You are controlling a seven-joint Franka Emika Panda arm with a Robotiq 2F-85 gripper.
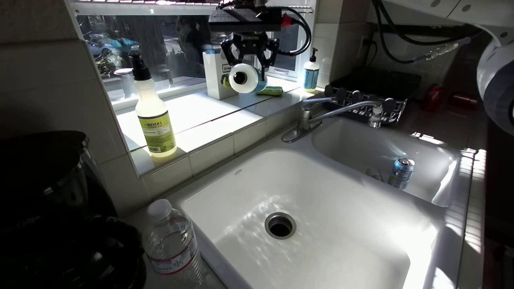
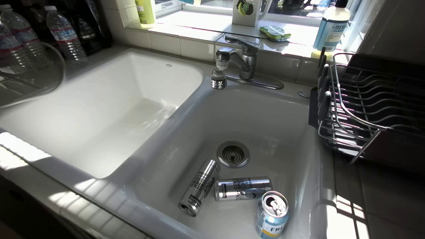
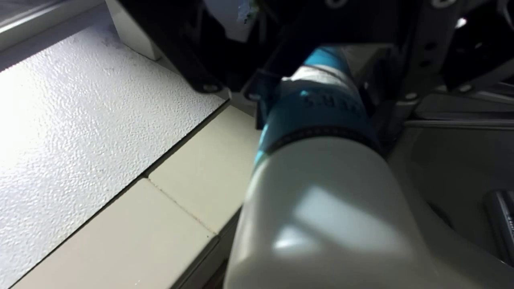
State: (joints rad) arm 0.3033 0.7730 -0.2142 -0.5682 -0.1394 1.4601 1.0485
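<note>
Near the gripped bottle (image 3: pixel 323 176), a sunlit windowsill (image 1: pixel 200 112) backs the sink (image 2: pixel 157 134).

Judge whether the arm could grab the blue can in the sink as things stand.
Probably not: the gripper is closed on a bottle, so it would likely need emptying first, though the blue can sits uncovered in the sink.

A white double sink (image 2: pixel 166 132) is set into the tiled counter (image 2: pixel 385 189). Three water bottles (image 2: pixel 67 36) and a black coffee maker (image 1: pixel 44 180) are placed to one side; to the other, a dish rack (image 2: pixel 348 114) and red cans (image 1: pixel 433 98) sit.
</note>
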